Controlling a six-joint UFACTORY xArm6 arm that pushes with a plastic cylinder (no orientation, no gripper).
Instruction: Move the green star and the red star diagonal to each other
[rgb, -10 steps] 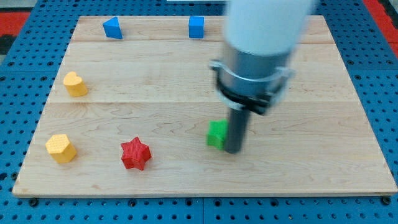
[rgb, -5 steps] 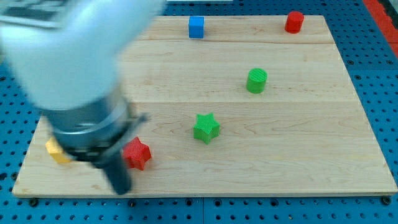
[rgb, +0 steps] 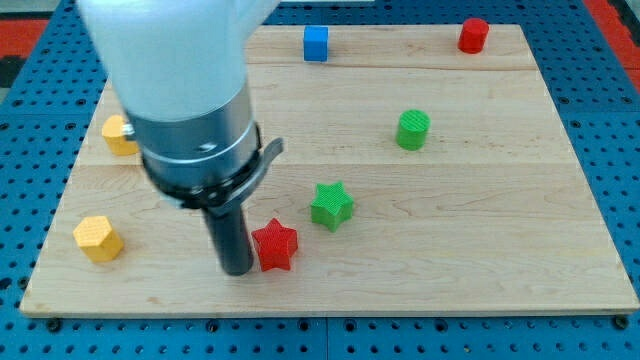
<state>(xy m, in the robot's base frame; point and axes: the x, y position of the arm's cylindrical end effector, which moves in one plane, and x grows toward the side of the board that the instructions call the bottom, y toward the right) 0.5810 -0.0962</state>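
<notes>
The red star (rgb: 275, 246) lies near the board's bottom edge, left of centre. The green star (rgb: 331, 205) lies just up and to the right of it, a small gap between them. My tip (rgb: 237, 268) stands right against the red star's left side. The arm's wide body covers the board's upper left part.
A green cylinder (rgb: 412, 130) sits right of centre. A blue cube (rgb: 316, 43) and a red cylinder (rgb: 473, 35) are at the top edge. A yellow hexagon (rgb: 97, 238) lies at the bottom left, another yellow block (rgb: 117, 134) is partly hidden by the arm.
My tip left the green star's right side, swung to the red star's left, and pushed the red star rightward toward the green star. The green star moved slightly left earlier.
</notes>
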